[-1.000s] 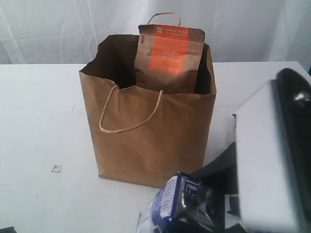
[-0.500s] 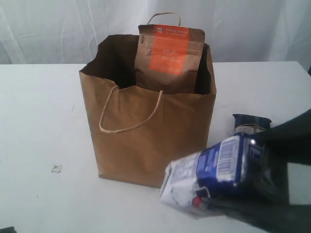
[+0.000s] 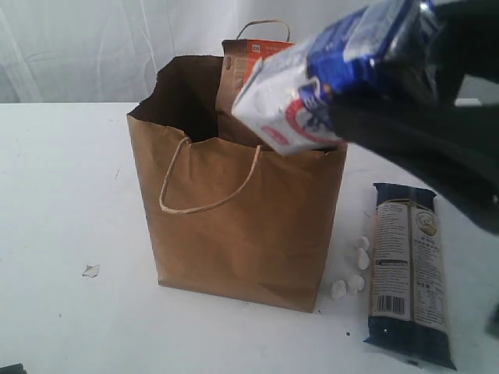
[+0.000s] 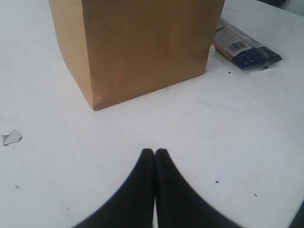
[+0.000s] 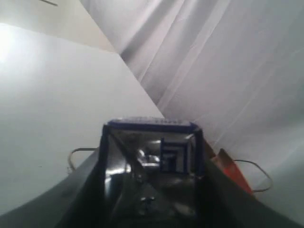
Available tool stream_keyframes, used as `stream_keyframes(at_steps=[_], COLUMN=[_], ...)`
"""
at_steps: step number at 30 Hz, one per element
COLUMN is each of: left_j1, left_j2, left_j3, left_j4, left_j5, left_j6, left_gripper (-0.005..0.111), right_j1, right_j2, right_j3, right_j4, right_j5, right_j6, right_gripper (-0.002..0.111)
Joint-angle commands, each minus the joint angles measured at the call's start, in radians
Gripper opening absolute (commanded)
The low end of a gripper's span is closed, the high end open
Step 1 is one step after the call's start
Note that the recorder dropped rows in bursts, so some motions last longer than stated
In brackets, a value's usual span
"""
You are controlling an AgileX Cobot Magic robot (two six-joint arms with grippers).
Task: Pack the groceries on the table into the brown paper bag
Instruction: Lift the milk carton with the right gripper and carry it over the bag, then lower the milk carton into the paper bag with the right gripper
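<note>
The brown paper bag stands open on the white table, and the brown pouch with orange label sticks up inside it. My right gripper is shut on the small blue-white carton, held tilted in the air just above the bag's right rim. In the right wrist view the carton fills the space between the fingers. The long dark-blue noodle packet lies flat on the table right of the bag. My left gripper hovers shut and empty over the table before the bag.
Several small white bits lie by the bag's right bottom corner. A small scrap lies on the table left of the bag. White curtain hangs behind. The noodle packet also shows past the bag in the left wrist view.
My right gripper has lifted the carton from low at the front right up to just above the bag's right rim. The noodle packet is now fully uncovered. The left gripper is out of the earlier frames.
</note>
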Motion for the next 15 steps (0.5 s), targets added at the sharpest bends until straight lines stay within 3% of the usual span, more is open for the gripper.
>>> stream_keyframes(at_steps=[1, 6, 15], left_j1=[0.000, 0.000, 0.000], left_j2=[-0.005, -0.005, -0.005], left_j3=[0.003, 0.003, 0.003], left_j4=[-0.007, -0.007, -0.007], left_j5=[0.005, 0.005, 0.005], left_j6=[0.000, 0.000, 0.000], left_gripper=[0.000, 0.000, 0.000], right_j1=[0.003, -0.016, -0.115], right_j2=[0.072, 0.202, 0.405], right_j3=[-0.078, -0.170, -0.278], right_j4=[-0.243, -0.441, -0.447], right_j5=[-0.008, 0.104, 0.094], right_j6=[0.208, 0.431, 0.538], right_gripper=[0.000, 0.000, 0.000])
